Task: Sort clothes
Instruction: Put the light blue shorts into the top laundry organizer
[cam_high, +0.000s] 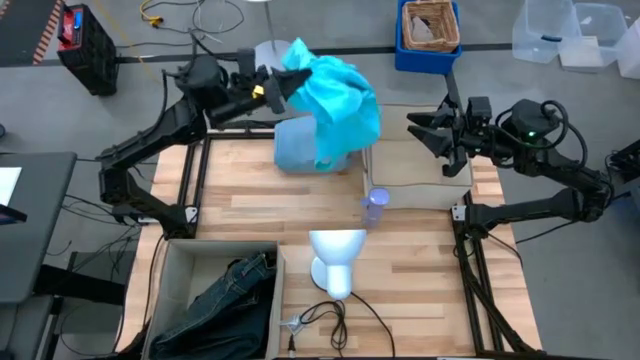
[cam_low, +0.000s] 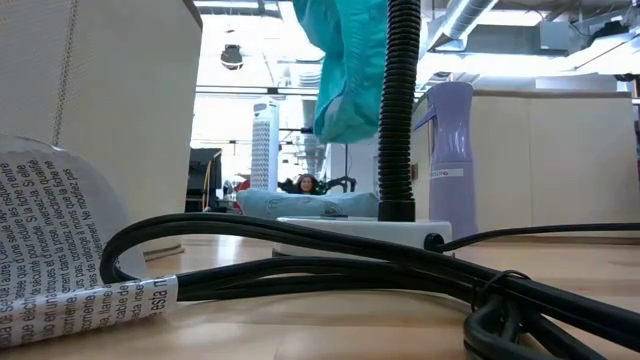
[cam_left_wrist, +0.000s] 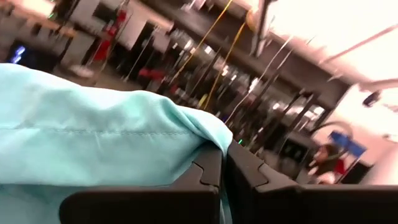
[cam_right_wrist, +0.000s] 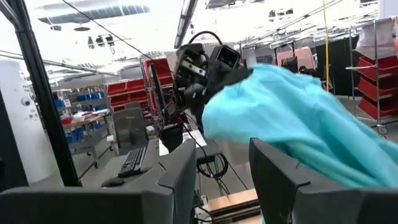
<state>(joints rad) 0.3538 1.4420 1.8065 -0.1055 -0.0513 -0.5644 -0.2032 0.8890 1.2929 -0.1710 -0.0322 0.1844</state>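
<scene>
The left gripper (cam_high: 272, 88) was clamped on the bright teal shirt (cam_high: 335, 100), which hung from it toward the right gripper (cam_high: 425, 133), whose fingers stood apart, empty, just beyond the cloth's far edge and the nearer free arm.

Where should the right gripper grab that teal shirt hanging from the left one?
Probably the free edge of the teal shirt facing the right gripper, approached level from that side. The left gripper pinches its far end, so the cloth drapes loose toward the open right fingers, above the pale blue garment.
</scene>
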